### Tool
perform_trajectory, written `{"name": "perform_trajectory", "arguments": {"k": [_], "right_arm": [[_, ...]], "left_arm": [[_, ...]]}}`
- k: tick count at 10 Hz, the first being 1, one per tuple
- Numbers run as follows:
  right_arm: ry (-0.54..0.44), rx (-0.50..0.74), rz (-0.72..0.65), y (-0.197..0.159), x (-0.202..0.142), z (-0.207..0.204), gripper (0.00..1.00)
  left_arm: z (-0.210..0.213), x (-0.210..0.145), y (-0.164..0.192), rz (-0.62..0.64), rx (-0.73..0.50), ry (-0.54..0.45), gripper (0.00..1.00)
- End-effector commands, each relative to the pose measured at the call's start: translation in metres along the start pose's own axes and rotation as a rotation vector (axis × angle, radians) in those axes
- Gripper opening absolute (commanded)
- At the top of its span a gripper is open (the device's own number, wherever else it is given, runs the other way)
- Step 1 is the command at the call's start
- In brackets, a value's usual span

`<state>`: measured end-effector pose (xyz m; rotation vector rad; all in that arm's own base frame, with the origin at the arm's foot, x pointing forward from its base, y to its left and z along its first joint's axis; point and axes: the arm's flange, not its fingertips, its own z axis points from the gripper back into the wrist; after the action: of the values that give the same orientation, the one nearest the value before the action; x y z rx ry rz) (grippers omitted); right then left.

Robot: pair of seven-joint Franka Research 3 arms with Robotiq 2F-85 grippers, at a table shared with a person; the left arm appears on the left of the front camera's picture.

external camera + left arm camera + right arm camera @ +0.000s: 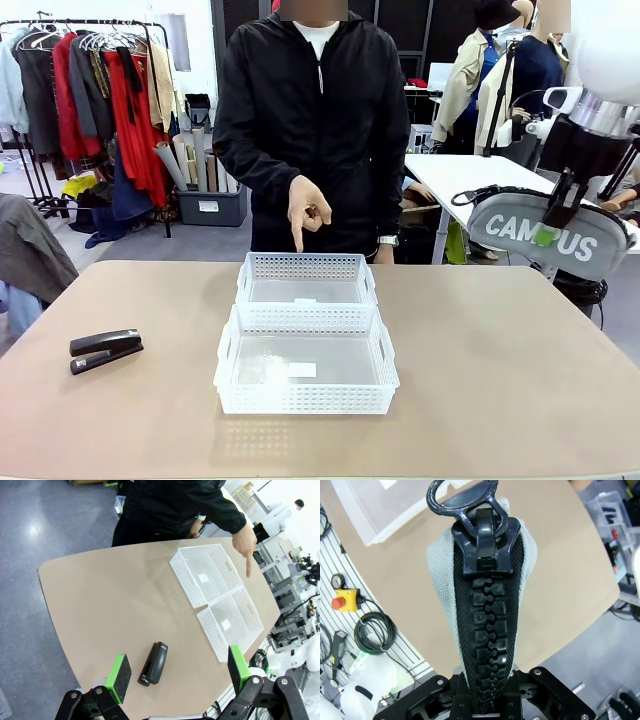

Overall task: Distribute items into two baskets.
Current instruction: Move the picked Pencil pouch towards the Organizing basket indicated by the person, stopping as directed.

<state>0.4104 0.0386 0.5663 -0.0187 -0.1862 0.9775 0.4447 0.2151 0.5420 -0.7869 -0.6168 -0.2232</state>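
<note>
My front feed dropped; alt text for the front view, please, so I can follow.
The right gripper, raised at the right, is shut on the grey CAMPUS pouch. Two white baskets sit centred, one behind the other; a person's hand points down toward the far one. A black stapler lies left on the table.

At the middle of the table (500, 360) the near basket (305, 398) and the far basket (305, 267) sit one directly behind the other, long sides touching. The stapler (105, 350) lies well to their left, near the table's left edge, level with the near basket. The person's hand (307, 210) hangs above the far basket's far rim. The CAMPUS pouch (590, 250) hangs in the right claw (552, 225), high above the table's right part, toward the far right corner, well apart from both baskets. The left claw (177, 660) hangs high, out of the front view.
</note>
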Motion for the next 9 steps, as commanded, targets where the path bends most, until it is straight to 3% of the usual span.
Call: {"name": "perform_trajectory", "arguments": {"k": [1,5,9], "right_arm": [[-0.009,-0.022,0.078,0.015,-0.006,-0.003,0.0],[0.0,-0.048,0.2,0.061,-0.016,-0.007,0.0],[0.014,-0.079,0.37,0.085,-0.015,-0.027,0.0]], "left_arm": [[0.002,0.0,-0.002,-0.002,-0.002,-0.004,1.0],[0.002,0.0,-0.002,-0.002,-0.002,-0.004,1.0],[0.002,0.0,-0.002,-0.002,-0.002,-0.004,1.0]]}}
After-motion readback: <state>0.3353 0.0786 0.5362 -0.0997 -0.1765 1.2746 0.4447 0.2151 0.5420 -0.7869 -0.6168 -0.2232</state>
